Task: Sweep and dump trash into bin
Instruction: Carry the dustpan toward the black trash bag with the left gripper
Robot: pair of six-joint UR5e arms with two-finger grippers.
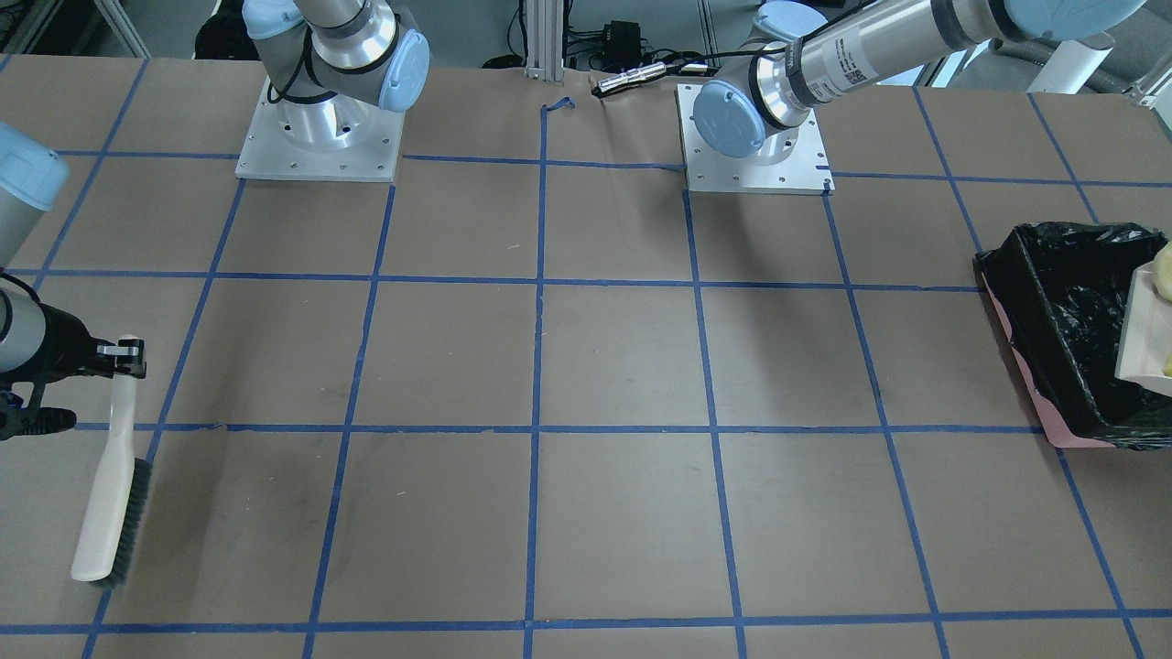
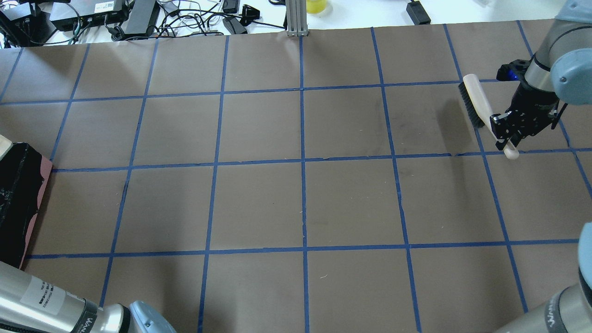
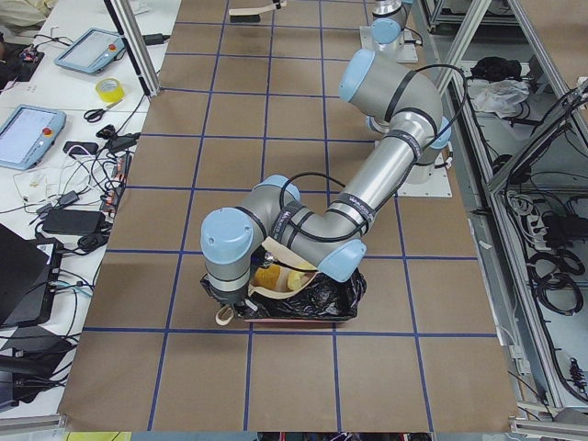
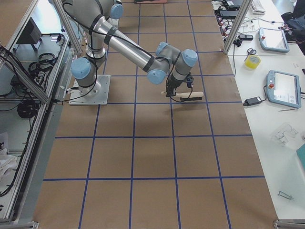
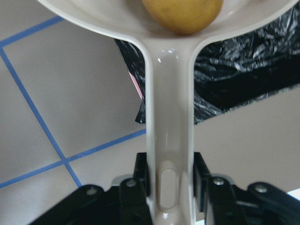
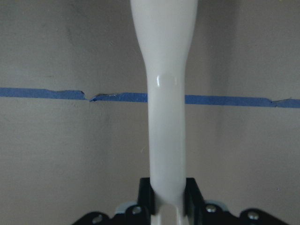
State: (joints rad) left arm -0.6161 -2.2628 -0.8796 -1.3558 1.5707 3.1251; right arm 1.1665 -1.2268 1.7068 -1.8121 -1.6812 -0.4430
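My left gripper (image 5: 169,180) is shut on the handle of the beige dustpan (image 5: 168,112), which it holds above the bin (image 5: 243,79), a box lined with black plastic with a pink base edge. The tan potato-like piece of trash (image 5: 183,14) lies in the scoop. The front view shows the bin (image 1: 1062,320) at the right edge with the dustpan (image 1: 1144,339) and the potato (image 1: 1163,275) over it. The croissant piece and the sponge wedge are hidden. My right gripper (image 2: 506,134) is shut on the handle of the beige brush (image 2: 474,101), held low over the far right of the table.
The brown paper table (image 2: 300,203) is marked with blue tape squares. Both arm bases (image 1: 320,137) stand at the robot's edge. Cables and boxes (image 2: 92,14) lie beyond the far edge. The bin (image 2: 18,199) sits at the overhead view's left edge.
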